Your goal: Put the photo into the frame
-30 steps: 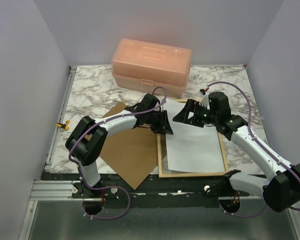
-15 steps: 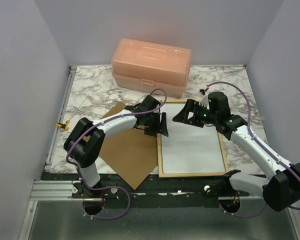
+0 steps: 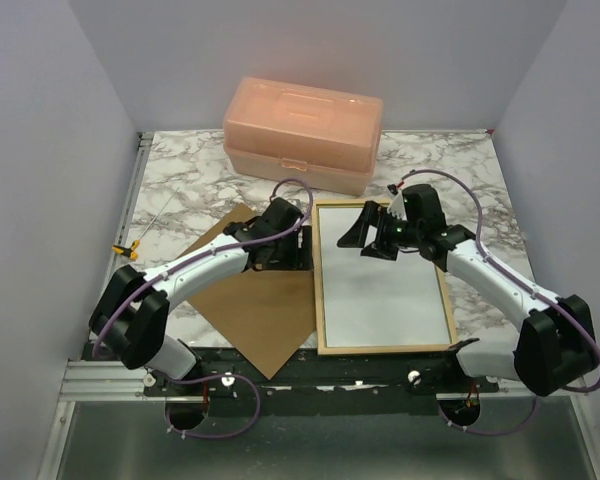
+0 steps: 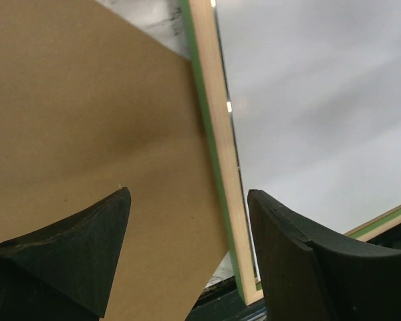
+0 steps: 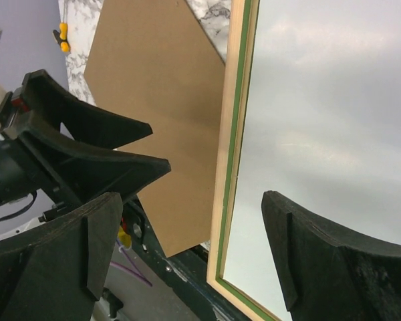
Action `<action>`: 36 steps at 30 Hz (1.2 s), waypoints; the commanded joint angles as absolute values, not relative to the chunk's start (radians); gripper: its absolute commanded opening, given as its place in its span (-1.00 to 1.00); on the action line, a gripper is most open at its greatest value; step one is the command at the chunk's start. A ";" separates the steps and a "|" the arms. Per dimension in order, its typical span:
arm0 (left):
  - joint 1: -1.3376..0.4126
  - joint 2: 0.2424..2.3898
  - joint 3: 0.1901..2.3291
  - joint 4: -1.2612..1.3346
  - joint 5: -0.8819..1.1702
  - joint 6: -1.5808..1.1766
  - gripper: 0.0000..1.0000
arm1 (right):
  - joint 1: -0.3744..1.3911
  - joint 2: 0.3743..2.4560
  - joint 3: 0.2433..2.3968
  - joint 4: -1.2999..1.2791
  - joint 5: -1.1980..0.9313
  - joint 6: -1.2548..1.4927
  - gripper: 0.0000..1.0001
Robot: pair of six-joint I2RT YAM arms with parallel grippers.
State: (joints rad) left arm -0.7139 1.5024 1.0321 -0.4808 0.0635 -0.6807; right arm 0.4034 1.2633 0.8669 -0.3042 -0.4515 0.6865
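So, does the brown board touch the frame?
Touching. The left wrist view shows the brown board meeting the frame along its rail, with no gap between them.

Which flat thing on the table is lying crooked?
The brown board, left of the others, is turned cornerwise like a diamond. The frame and the photo inside it lie square with the table's edge.
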 commanded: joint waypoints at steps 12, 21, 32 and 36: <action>-0.678 1.228 0.690 -0.428 -0.019 -0.774 0.27 | 0.610 1.575 0.970 -0.135 -0.527 0.790 0.84; -0.587 1.137 0.532 -0.381 0.062 -0.870 0.10 | 0.798 1.804 1.189 -0.270 -0.366 0.744 0.83; -0.502 1.127 0.483 -0.381 0.079 -0.861 0.00 | 0.862 1.983 1.366 -0.561 -0.043 0.641 0.83; -0.502 1.145 0.484 -0.374 0.092 -0.861 -0.02 | 0.861 1.994 1.376 -0.614 0.049 0.648 0.86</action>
State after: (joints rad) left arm -0.5056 1.1290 0.4995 -0.3809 0.0711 -0.8619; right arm 0.8570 1.9579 1.3640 -0.4751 -0.1261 0.6750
